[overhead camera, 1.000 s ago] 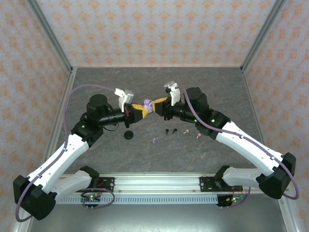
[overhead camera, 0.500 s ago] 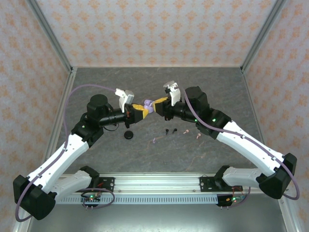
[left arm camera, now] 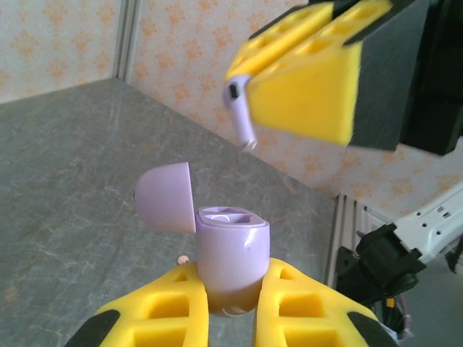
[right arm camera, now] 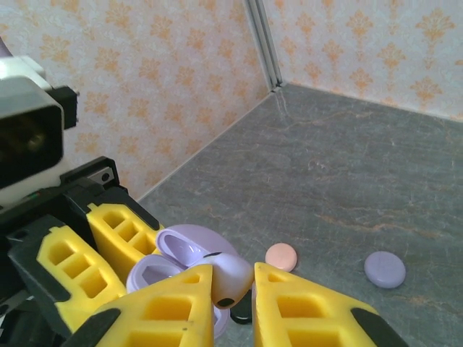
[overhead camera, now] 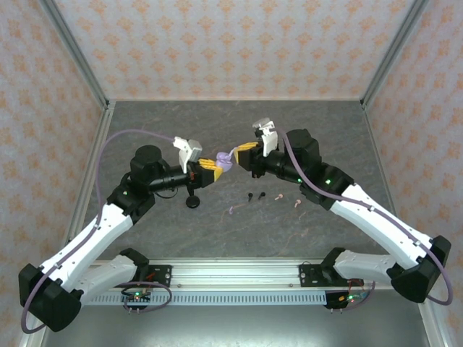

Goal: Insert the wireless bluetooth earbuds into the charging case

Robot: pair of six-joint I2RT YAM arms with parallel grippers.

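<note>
Earbuds: we count one lilac bud (right arm camera: 228,276) pinched by the right gripper (right arm camera: 233,280) above one open lilac case (left arm camera: 230,249), clamped in the left gripper (left arm camera: 233,278); two black buds (overhead camera: 251,196), two pink buds (overhead camera: 278,197) and one lilac bud on the table (overhead camera: 325,130).

The charging case (left arm camera: 230,256) and the earbud (left arm camera: 242,119) were lilac, the pincer pads (left arm camera: 166,318) yellow, the worktop (left arm camera: 65,159) mottled grey, the walls (overhead camera: 231,43) peach with orange motifs.
</note>
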